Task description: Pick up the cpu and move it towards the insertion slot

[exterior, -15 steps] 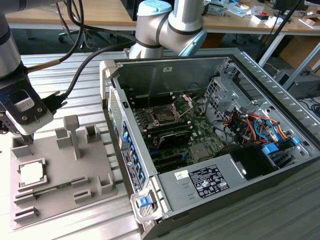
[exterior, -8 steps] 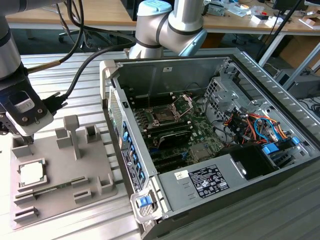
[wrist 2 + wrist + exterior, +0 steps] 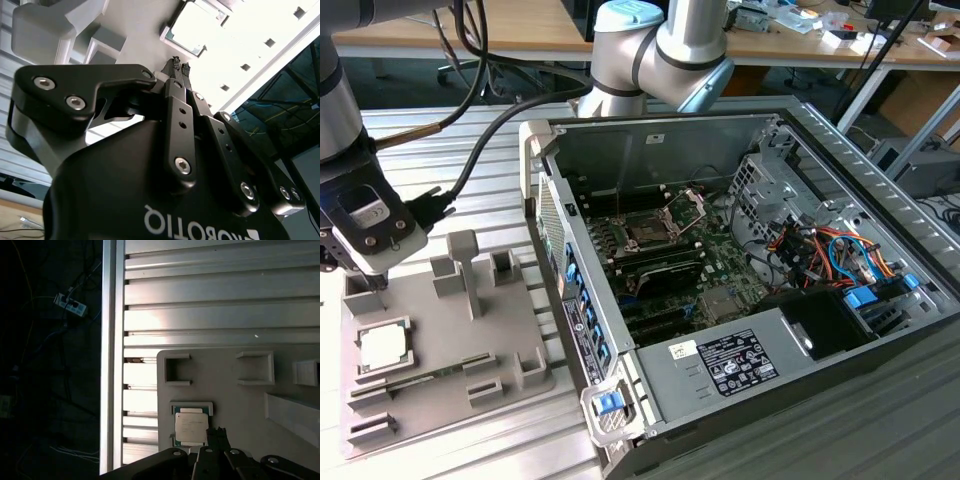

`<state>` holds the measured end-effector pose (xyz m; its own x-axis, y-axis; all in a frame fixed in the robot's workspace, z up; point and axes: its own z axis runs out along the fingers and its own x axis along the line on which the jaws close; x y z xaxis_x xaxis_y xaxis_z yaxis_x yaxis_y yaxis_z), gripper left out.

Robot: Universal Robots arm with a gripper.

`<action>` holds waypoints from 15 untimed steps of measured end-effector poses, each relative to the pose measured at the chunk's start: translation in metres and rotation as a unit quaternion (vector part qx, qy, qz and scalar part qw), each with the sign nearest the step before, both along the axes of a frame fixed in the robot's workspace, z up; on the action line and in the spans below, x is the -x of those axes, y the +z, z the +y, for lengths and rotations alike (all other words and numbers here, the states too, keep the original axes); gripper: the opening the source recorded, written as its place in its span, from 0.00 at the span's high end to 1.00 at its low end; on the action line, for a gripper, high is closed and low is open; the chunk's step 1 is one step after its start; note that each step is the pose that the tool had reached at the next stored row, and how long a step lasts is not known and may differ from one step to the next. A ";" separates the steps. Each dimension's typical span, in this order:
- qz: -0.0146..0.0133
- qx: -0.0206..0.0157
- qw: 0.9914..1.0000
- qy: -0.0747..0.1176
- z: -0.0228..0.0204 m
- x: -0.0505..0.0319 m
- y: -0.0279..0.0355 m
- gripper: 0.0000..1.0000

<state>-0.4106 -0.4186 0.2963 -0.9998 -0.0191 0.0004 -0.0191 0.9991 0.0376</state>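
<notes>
Gripper [image 3: 180, 64]: empty, fingers pressed together, low over grey tray [image 3: 430, 335]. Cpu [image 3: 191, 427] lies flat in its tray recess, just beside the tips. Insertion slot [image 3: 650, 232] is well apart, toward the exterior view's right.

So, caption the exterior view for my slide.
Gripper near the cpu on the grey tray; insertion slot sits in the open computer case.

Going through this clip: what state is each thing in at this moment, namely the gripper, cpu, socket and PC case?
gripper: shut, holding nothing, over the grey tray close beside the cpu.
cpu: lying flat in its tray recess, not gripped.
insertion slot: uncovered, hinged plate swung up.
computer case: lying on its side, side panel off, inside exposed.
</notes>
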 end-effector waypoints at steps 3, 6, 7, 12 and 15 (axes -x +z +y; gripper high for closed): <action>0.000 0.000 1.000 0.000 -0.0004 0.0000 -0.0003 0.89; 0.000 0.000 1.000 0.000 -0.0021 0.0000 -0.0013 0.89; 0.000 0.000 1.000 0.000 -0.0022 0.0000 -0.0013 0.89; 0.000 0.000 1.000 0.000 -0.0027 0.0000 -0.0019 0.89; 0.000 0.000 1.000 0.000 -0.0033 0.0000 -0.0023 0.89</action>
<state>-0.4106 -0.4219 0.2940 -0.9998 -0.0191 0.0005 -0.0191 0.9991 0.0376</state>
